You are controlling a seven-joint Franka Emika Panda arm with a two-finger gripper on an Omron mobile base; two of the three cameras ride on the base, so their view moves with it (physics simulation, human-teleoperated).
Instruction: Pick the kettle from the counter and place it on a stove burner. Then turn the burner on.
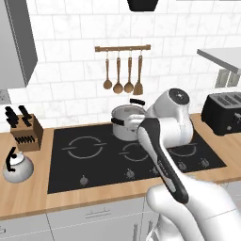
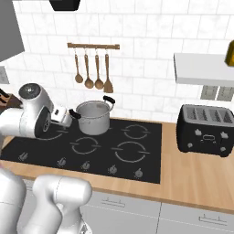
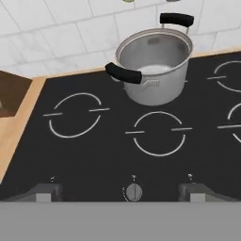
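My tool [image 3: 120, 192] stands wide and empty over the cooktop [image 1: 94, 174], steel pot [image 1: 126, 122] at frame centre, while the squat silver kettle [image 1: 18, 168] sits on the tabletop [image 1: 28, 197] at lower left beside the knife block [image 1: 27, 133].

Counted: one kettle [image 1: 17, 167], one steel pot [image 1: 126, 122], one knife block [image 1: 26, 132], one toaster [image 2: 204, 130]. Four wooden utensils [image 1: 123, 73] hanging on one rail [image 1: 122, 48]. Five ring markings [image 2: 130, 151] on the cooktop [image 2: 151, 171], five knobs [image 2: 112, 169] along its front edge.

Base views flank the cooktop [image 1: 94, 160], sharing pot [image 2: 93, 117], hand view probably nearest
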